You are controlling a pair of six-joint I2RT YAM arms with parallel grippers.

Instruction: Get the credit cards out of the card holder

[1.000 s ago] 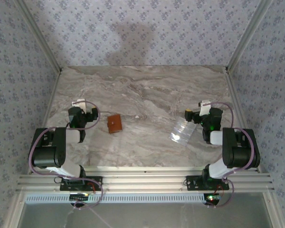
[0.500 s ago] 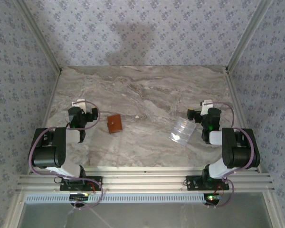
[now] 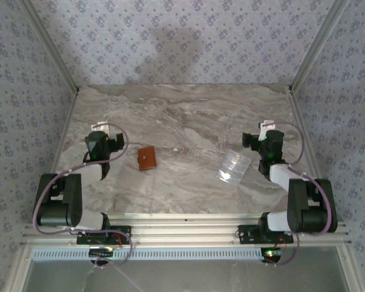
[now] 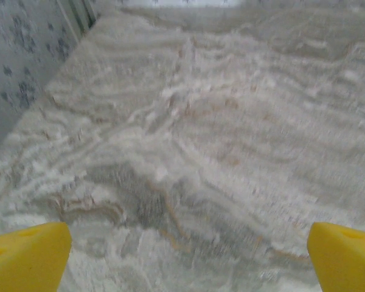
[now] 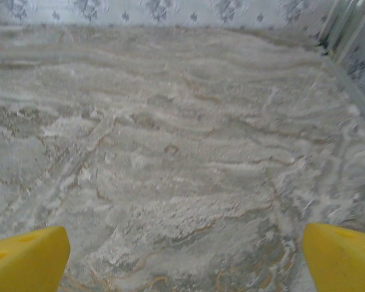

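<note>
The card holder (image 3: 147, 158) is a small brown wallet lying shut on the marble table, left of centre. No credit cards show; whether any sit inside the shut wallet cannot be seen. My left gripper (image 3: 102, 137) hovers to the wallet's left, pointing at the back wall. In the left wrist view it (image 4: 188, 261) is open, its yellow fingertips (image 4: 27, 255) far apart over bare marble. My right gripper (image 3: 264, 136) hovers at the right, likewise open in the right wrist view (image 5: 185, 261), with only marble between its yellow fingertips (image 5: 340, 255).
A clear shiny plastic sheet (image 3: 232, 166) lies flat just left of the right gripper. Patterned walls with metal corner posts (image 3: 61, 67) close the table on three sides. The aluminium rail (image 3: 182, 232) holding the arm bases runs along the near edge.
Both arms have unfolded, and each wrist has moved a little toward the back of the table. The wallet and the plastic sheet have not moved.
</note>
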